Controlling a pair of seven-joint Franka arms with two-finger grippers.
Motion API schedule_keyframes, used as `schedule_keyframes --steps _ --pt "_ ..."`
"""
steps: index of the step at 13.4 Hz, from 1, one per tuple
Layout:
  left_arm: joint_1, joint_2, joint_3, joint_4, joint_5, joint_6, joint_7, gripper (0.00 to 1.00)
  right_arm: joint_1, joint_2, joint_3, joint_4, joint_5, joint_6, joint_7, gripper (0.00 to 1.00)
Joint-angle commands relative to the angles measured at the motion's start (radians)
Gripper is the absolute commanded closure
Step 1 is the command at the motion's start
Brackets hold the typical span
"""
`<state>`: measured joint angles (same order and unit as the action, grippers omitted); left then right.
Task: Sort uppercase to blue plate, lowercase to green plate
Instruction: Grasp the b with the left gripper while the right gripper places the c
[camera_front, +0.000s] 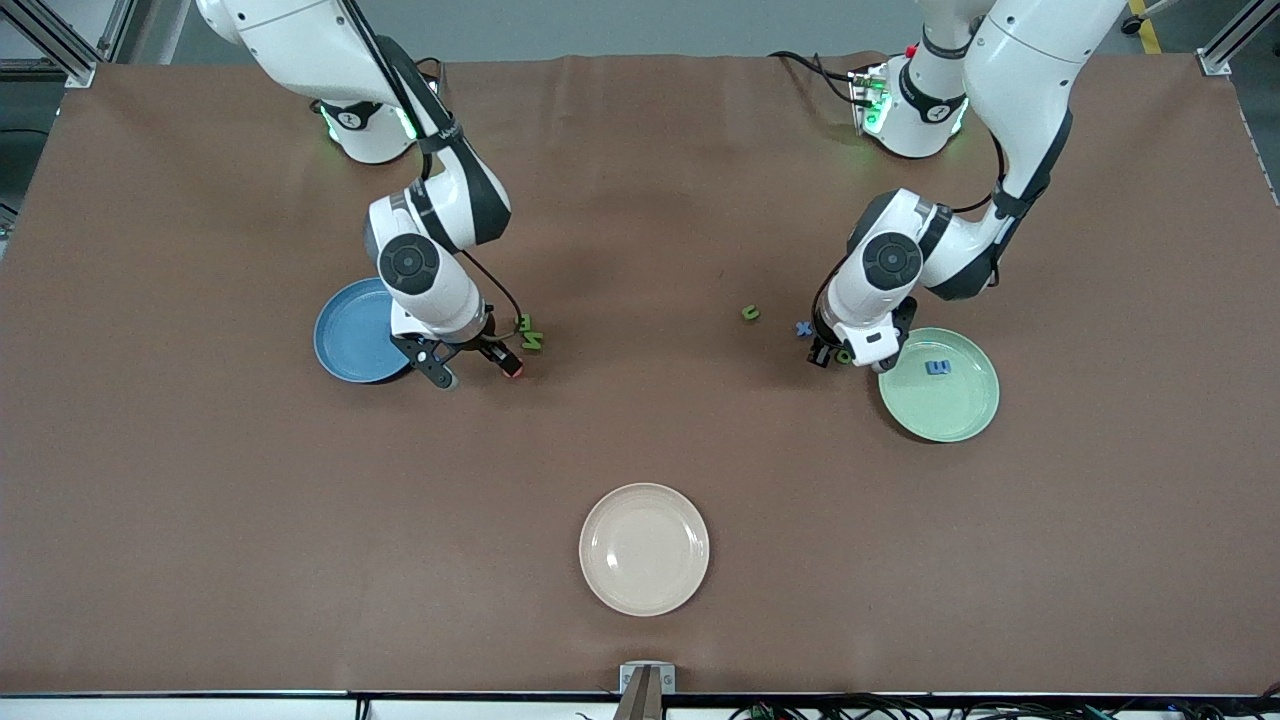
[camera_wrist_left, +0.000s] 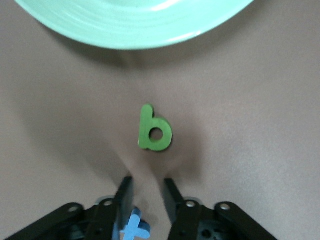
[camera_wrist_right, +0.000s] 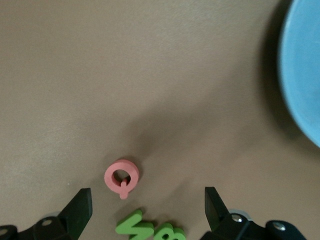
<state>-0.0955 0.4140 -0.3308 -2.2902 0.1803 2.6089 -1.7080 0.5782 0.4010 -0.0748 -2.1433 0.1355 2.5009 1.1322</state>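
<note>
My right gripper (camera_front: 475, 370) is open, low over the table beside the blue plate (camera_front: 345, 335). The pink Q (camera_wrist_right: 121, 177) lies just ahead of its fingertips (camera_wrist_right: 80, 207), at one fingertip in the front view (camera_front: 515, 368). The green N (camera_wrist_right: 134, 227) and green B (camera_wrist_right: 167, 234) lie between the jaws, both lying beside the gripper (camera_front: 530, 332). My left gripper (camera_front: 850, 358) is narrowly open and empty beside the green plate (camera_front: 950, 410), which holds the blue m (camera_front: 937, 368). The green b (camera_wrist_left: 155, 131) lies ahead of its fingertips, the blue x (camera_wrist_left: 134, 230) by one finger. The green u (camera_front: 750, 313) lies apart. The blue G is out of view.
A cream plate (camera_front: 644, 549) stands nearer the front camera, midway along the table. The green plate's rim (camera_wrist_left: 135, 30) is just past the b in the left wrist view. The blue plate's rim (camera_wrist_right: 302, 70) shows in the right wrist view.
</note>
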Motion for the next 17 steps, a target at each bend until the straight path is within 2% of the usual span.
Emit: schedule_keyframes --steps 1,3,5,7,9,12,17 --pt "0.020 -0.012 0.001 -0.005 0.031 0.016 -0.012 0.34 0.006 0.024 -0.007 0.036 0.013 0.003 -0.005 0.01" --pt "0.025 -0.014 0.001 0.001 0.031 0.016 -0.012 0.19 0.009 0.056 -0.007 0.062 0.013 0.006 0.000 0.01" --pt "0.039 -0.014 0.001 0.003 0.051 0.016 -0.010 0.14 0.020 0.078 -0.007 0.072 0.013 0.010 0.004 0.02" --pt "0.074 -0.012 -0.002 0.002 0.108 0.016 -0.024 0.13 0.023 0.096 -0.007 0.077 0.013 0.032 0.006 0.03" --pt "0.076 -0.009 -0.002 0.000 0.110 0.016 -0.024 0.13 0.022 0.114 -0.008 0.085 0.007 0.048 0.003 0.06" --pt "0.077 -0.008 0.000 0.000 0.111 0.016 -0.024 0.13 0.034 0.128 -0.008 0.086 0.007 0.067 0.004 0.17" --pt "0.079 0.000 0.000 -0.002 0.111 0.037 -0.025 0.21 0.035 0.130 -0.008 0.086 0.007 0.066 -0.003 0.34"
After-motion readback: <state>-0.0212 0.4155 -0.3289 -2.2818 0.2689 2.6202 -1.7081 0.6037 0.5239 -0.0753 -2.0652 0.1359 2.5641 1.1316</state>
